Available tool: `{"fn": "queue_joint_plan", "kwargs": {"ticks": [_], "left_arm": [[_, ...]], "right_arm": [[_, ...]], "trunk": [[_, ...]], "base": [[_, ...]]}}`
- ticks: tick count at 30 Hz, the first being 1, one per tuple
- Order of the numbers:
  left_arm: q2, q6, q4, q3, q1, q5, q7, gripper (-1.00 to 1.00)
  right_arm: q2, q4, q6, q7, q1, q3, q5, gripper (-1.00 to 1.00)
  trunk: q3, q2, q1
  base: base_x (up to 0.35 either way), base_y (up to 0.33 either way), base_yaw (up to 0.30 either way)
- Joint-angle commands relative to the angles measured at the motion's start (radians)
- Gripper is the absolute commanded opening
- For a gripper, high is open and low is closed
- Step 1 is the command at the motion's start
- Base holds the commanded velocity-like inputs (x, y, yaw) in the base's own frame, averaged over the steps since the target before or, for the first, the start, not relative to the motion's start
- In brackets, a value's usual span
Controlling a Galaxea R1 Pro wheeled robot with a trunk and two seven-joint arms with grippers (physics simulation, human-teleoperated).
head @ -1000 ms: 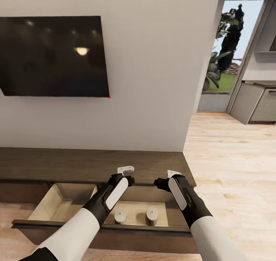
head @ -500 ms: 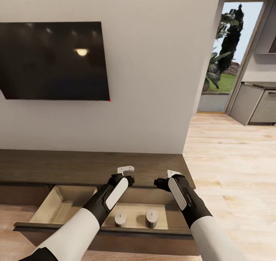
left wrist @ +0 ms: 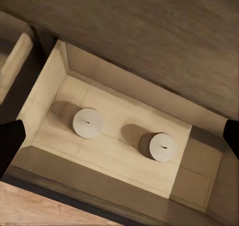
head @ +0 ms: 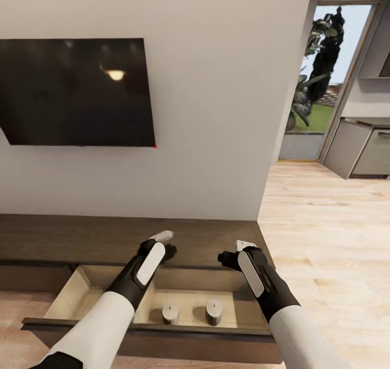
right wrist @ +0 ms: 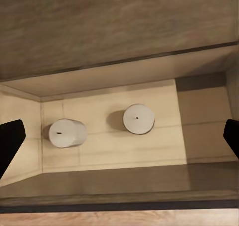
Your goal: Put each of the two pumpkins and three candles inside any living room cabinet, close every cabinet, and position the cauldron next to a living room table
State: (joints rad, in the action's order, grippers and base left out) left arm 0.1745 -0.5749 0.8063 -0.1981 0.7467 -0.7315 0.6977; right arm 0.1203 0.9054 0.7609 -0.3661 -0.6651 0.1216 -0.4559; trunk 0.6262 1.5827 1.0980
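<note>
The long dark-brown cabinet [head: 108, 236] runs along the wall below me, with a pale-wood drawer [head: 189, 282] pulled out. Two grey-beige candles stand upright on the drawer floor, side by side and apart: one candle [head: 170, 313] [left wrist: 88, 122] [right wrist: 67, 133] and the other candle [head: 213, 311] [left wrist: 163, 147] [right wrist: 138, 118]. My left gripper [head: 162, 235] [left wrist: 121, 139] hovers above the drawer's back edge, open and holding nothing. My right gripper [head: 245, 245] [right wrist: 120, 140] hangs level with it over the drawer's right part, open and empty. Pumpkins, cauldron and table are out of view.
A black TV [head: 76, 92] hangs on the white wall above the cabinet. The compartment [head: 86, 293] left of the candles holds nothing. To the right, wooden floor [head: 325, 239] leads to a doorway with a plant [head: 319, 60] and grey kitchen units [head: 363, 147].
My left gripper has shifted left and a little up, and its wrist has turned. The right arm has stayed put. The camera has moved slightly, so the TV sits lower in the picture.
</note>
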Motion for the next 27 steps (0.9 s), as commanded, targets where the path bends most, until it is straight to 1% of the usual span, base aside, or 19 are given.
{"fn": "queue_joint_plan", "kwargs": {"ticks": [1, 3, 9, 17, 27], "left_arm": [[0.0, -0.002, 0.001, 0.011, 0.001, -0.008, 0.009, 1.0], [0.0, -0.002, 0.0, 0.025, 0.001, -0.008, 0.009, 1.0], [0.0, -0.002, -0.001, 0.032, 0.001, -0.009, 0.009, 1.0], [0.0, 0.0, -0.001, 0.034, 0.001, -0.011, 0.002, 1.0], [0.0, 0.0, -0.001, 0.034, 0.0, -0.011, 0.002, 1.0]], "right_arm": [[0.0, 0.001, 0.002, -0.01, -0.001, 0.002, -0.01, 1.0], [0.0, 0.001, 0.002, -0.011, -0.001, 0.002, -0.01, 1.0], [0.001, 0.001, 0.003, -0.011, -0.001, 0.003, -0.009, 1.0], [0.002, 0.001, 0.003, -0.011, -0.001, 0.005, -0.008, 1.0], [0.004, 0.001, 0.003, -0.011, -0.001, 0.007, -0.003, 1.0]], "trunk": [[-0.002, -0.007, -0.004], [-0.008, -0.021, -0.012], [-0.027, -0.063, -0.035], [-0.027, -0.063, -0.035], [-0.031, -0.063, -0.035]], "base": [[0.0, 0.0, 0.0], [0.0, 0.0, 0.0], [0.0, 0.0, 0.006], [0.0, 0.0, 0.125], [0.0, 0.0, 0.263]]}}
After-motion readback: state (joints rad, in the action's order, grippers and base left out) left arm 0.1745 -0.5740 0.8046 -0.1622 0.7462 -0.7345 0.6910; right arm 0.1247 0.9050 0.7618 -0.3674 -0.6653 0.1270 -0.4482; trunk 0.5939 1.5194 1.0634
